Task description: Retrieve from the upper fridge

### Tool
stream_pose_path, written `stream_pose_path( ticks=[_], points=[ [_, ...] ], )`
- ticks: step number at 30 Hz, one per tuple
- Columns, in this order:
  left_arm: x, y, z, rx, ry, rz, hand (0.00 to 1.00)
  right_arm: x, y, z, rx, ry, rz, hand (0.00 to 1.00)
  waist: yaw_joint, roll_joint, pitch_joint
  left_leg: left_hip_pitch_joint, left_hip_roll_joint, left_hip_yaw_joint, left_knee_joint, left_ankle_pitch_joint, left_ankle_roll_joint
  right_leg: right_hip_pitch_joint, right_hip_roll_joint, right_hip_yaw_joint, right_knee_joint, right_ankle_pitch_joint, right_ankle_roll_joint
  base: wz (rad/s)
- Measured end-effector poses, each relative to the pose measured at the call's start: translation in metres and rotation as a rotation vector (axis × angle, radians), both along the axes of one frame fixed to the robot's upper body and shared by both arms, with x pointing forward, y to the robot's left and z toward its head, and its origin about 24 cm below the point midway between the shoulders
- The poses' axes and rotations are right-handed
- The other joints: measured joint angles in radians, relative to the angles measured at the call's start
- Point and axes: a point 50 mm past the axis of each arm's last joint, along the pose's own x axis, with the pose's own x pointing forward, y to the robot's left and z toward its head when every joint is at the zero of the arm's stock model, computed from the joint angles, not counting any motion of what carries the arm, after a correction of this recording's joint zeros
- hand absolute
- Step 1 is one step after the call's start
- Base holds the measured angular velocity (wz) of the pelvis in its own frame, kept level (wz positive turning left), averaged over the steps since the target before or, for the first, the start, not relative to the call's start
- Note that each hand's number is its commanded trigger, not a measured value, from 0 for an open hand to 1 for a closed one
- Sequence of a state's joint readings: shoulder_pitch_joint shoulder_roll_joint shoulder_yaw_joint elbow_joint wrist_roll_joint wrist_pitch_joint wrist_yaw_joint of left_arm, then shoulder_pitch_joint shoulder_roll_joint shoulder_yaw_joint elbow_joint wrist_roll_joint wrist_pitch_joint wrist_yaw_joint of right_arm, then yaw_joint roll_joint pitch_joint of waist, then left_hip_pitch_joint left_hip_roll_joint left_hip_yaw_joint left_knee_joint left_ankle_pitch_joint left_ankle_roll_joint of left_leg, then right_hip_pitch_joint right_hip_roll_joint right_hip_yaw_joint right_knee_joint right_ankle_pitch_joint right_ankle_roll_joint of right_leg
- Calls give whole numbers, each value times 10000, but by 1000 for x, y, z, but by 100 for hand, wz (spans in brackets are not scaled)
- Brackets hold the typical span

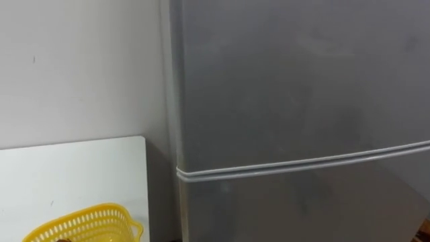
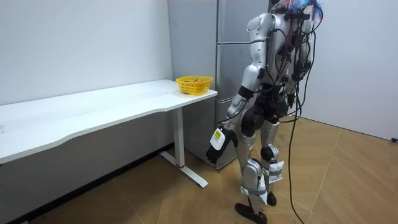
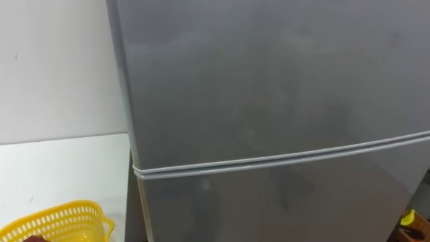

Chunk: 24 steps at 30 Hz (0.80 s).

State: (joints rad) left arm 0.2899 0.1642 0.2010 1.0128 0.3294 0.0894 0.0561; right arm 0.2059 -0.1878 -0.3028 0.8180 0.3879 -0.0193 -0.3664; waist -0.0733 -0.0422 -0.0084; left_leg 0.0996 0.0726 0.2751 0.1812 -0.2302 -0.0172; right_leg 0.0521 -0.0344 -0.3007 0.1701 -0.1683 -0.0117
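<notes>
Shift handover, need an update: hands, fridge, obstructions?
Left hand open, hanging at side. Right hand low by fridge, grip unclear. Upper fridge door shut. No obstruction seen.

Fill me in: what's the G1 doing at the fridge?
The robot stands facing the grey fridge, whose three doors are all shut. Its left hand hangs open at its side, holding nothing. A yellow basket sits on the white table to its left. Nothing has been retrieved yet.

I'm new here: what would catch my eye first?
The tall grey three-door fridge draws the eye first, all doors shut, with the robot standing before it. Beside it, a yellow plastic mesh basket sits on the long white table's end; the robot's left hand hangs open at its side.
</notes>
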Motion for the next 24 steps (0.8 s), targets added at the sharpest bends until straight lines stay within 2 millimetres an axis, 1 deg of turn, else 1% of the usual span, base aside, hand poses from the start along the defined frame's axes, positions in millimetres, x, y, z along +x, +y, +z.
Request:
stream_pose_path(
  ticks=[1,3,5,6,7,8,10,15,19,22,24],
  points=[
    [0,-1,0,-54,29,22,0,-5,6,-5,227,315,85,0,12,4,1,-3,-4,0,-1,0,0,6,-1,1,0,-3,3,0],
    [0,-2,-1,-107,128,-77,0,-9,11,-10,391,664,319,0,51,14,8,-6,-9,1,-4,0,0,-10,-4,2,-7,-12,13,0],
    [-1,-3,-1,-106,215,-134,0,-19,15,-17,578,1203,619,0,47,18,18,20,-10,-22,-2,0,0,3,-4,-10,-31,-17,14,2],
    [-2,-3,-1,-95,241,-164,0,-24,18,-21,733,1557,833,0,90,24,31,14,-7,-35,-13,0,0,17,-3,-20,-28,-17,13,0],
    [-2,-3,-1,-115,263,-152,0,-30,21,-24,938,1858,989,0,172,18,33,15,-6,-38,-35,0,0,20,-1,-19,-18,-16,11,0],
    [-2,-3,-1,-136,283,-156,0,-33,22,-26,1058,2013,1048,0,180,18,33,16,-6,-39,-40,0,0,22,-1,-19,-20,-16,11,0],
    [-2,-3,-2,-286,376,-226,0,-47,29,-34,1710,2716,1345,0,272,15,38,27,-9,-42,-37,0,0,34,-8,-16,-13,-16,11,0],
    [-11,-4,-3,-420,1014,-265,0,-69,41,-43,2888,3765,1926,0,288,39,49,15,-12,-53,-27,0,0,21,-18,-17,-12,-45,18,0],
    [-20,-6,-4,-730,1528,-66,0,-90,51,-47,3779,4825,2244,0,446,44,58,93,-16,-93,-19,0,1,60,-23,-48,-18,-43,15,1],
    [-23,-9,-5,-858,1787,-84,0,-97,56,-49,4272,5299,2460,0,487,57,72,153,-37,-189,-22,0,1,167,-39,-125,-50,-66,39,9],
    [-23,-11,-6,-967,1899,-117,0,-96,58,-49,4410,5434,2877,0,537,69,75,178,-45,-197,-22,-1,1,186,-42,-115,-32,-78,43,0]
  ],
)
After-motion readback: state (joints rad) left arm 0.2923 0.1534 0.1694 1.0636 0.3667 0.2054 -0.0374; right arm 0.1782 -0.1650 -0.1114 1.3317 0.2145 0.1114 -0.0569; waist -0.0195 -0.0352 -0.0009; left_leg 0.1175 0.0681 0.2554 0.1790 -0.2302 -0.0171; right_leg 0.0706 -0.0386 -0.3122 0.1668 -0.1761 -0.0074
